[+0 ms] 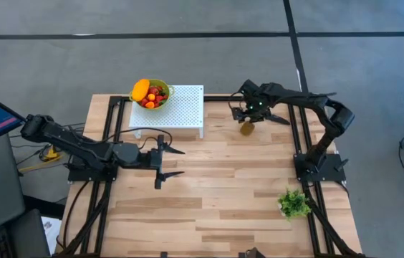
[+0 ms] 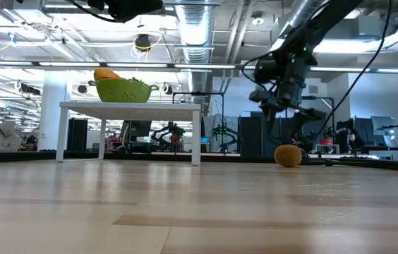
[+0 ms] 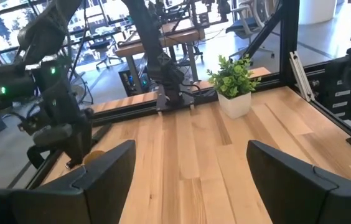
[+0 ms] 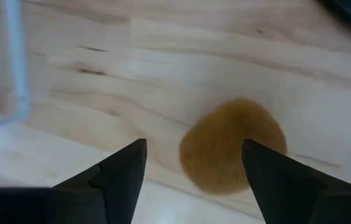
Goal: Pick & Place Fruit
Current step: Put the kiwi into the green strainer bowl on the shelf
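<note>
A brownish kiwi-like fruit (image 1: 247, 128) lies on the wooden table, right of the white stand. My right gripper (image 4: 194, 158) hangs above it, pointing steeply down, open. In the right wrist view the kiwi (image 4: 233, 146) shows beneath the gap, nearer one finger, and in the low view it (image 2: 288, 155) rests on the table with the fingers clear above it. A green bowl (image 1: 152, 93) holding small red and orange fruit and one long orange fruit (image 1: 140, 89) sits on the stand's far left corner. My left gripper (image 1: 170, 163) waits open at mid-table, left of centre.
The white perforated stand (image 1: 180, 107) stands on legs at the table's far side, left of the middle. A small potted green plant (image 1: 294, 203) sits near the right front. Bare wood (image 1: 223, 186) lies between the two arms. Black frame rails (image 1: 309, 179) run along both sides.
</note>
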`<state>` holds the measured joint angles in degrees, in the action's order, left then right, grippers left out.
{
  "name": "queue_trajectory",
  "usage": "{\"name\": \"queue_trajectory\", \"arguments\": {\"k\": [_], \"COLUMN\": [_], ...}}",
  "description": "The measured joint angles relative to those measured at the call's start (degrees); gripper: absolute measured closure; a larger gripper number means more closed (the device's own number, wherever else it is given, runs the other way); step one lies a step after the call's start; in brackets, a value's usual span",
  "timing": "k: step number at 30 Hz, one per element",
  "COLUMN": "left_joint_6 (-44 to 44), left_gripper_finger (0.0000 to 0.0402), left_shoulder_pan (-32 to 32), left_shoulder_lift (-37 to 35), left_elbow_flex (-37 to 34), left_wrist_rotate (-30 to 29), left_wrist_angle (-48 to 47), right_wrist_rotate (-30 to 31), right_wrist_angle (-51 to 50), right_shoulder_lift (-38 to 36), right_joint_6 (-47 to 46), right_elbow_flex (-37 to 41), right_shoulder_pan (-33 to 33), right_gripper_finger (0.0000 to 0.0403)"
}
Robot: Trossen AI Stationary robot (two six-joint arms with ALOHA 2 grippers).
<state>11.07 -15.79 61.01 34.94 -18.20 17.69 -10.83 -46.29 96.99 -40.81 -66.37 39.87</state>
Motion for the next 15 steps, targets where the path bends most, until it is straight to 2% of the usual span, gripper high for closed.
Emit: {"name": "queue_trajectory", "arguments": {"k": [10,15], "left_joint_6": [0.0,0.0], "left_gripper_finger": [0.01,0.01], "left_shoulder_pan": [0.0,0.0], "left_shoulder_lift": [0.0,0.0], "left_elbow_flex": [0.0,0.0], "left_wrist_rotate": [-0.1,-0.3], "left_wrist_angle": [0.0,0.0], "right_wrist_rotate": [-1.3,-4.5], "right_wrist_angle": [0.1,-2.3], "right_shoulder_lift": [10.8,13.8], "right_joint_6": [-0.6,6.9], "right_elbow_flex": [-0.1,-0.4], "right_shoulder_pan": [1.1,1.0], "right_gripper_finger": [0.0136,0.0137]}}
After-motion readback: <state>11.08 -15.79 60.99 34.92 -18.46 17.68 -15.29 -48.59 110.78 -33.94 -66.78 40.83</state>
